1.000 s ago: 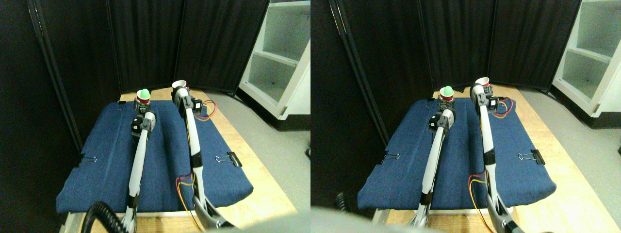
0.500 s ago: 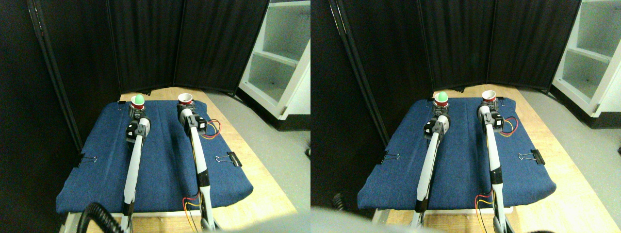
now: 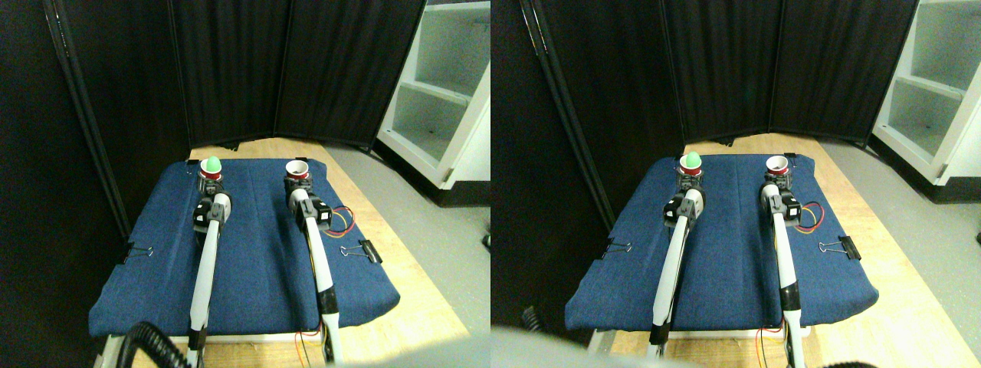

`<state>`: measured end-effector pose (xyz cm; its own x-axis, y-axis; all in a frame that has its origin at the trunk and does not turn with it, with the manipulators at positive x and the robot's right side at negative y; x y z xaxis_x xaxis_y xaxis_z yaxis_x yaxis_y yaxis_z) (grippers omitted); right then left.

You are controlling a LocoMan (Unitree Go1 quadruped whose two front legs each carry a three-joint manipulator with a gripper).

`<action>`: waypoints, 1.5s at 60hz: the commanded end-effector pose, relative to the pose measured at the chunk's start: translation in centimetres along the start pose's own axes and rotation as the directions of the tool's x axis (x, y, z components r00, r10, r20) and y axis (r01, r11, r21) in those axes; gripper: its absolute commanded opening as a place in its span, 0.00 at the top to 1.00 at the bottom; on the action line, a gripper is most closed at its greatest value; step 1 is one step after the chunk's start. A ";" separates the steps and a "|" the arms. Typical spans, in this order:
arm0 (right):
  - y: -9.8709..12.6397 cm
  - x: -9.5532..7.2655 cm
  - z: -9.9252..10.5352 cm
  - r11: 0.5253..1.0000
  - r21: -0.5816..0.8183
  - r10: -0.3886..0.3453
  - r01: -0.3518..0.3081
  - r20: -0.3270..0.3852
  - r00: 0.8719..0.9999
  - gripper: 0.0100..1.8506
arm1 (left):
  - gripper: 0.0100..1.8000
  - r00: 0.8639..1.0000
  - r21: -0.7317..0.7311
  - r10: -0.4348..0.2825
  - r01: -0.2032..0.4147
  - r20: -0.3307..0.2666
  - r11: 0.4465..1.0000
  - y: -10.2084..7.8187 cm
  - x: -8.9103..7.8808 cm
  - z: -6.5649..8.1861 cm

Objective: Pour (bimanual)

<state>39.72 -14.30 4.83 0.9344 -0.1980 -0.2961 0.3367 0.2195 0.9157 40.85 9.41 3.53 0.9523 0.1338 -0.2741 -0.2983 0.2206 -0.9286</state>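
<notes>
- Left claw [image 3: 208,184] sat right at the base of the red cup [image 3: 209,169] with the green ball [image 3: 212,163] in it, way out at the far left of the blue cloth [image 3: 253,253]. Looked like it was around the cup, but it was so small in the shot I honestly couldn't tell whether it was clamped on it or just up against it.
- Right claw [image 3: 296,184] was in the same spot under the other red cup [image 3: 296,168], the one with the white inside and nothing showing in it. Same deal, couldn't make out how far open it was.
- Both cups stood upright, well apart from each other, roughly level across the far end of the cloth, ball cup on the left and the other one on the right.
- Both pale arms ran up from the bottom edge over the cloth, more or less side by side.
- Red and yellow wires [image 3: 342,222] looped out beside the right arm.
- Cloth was pinned down on a wooden board [image 3: 398,253], with a black binder clip [image 3: 368,251] on the right edge and another clip [image 3: 138,251] on the left edge.
- Black folding screen [image 3: 230,69] stood behind everything, white shelf unit [image 3: 444,92] off to the right on the grey floor [image 3: 429,230].
</notes>
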 end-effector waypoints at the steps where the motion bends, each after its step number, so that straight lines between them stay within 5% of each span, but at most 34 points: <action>1: -0.1 0.3 0.0 0.996 0.093 0.018 -0.017 0.000 1.000 0.83 | 0.82 0.999 -0.014 -0.031 0.031 0.019 0.999 -0.1 0.1 0.1; 40: -4.2 2.4 -0.9 0.990 0.138 -0.038 0.037 0.006 0.999 0.83 | 0.82 0.999 -0.041 0.028 -0.026 0.033 0.999 3.3 1.2 -1.0; 90: -5.3 3.4 -1.1 0.977 0.202 -0.064 0.062 0.004 0.998 0.83 | 0.82 0.994 -0.085 0.069 -0.062 0.082 0.994 5.8 2.5 -2.1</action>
<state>40.93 -15.02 -1.44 0.9024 -0.2103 -0.3761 0.3828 -0.0096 0.9238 41.41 9.15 -3.05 0.9189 0.2145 -0.3311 -0.3622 0.1263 -0.9235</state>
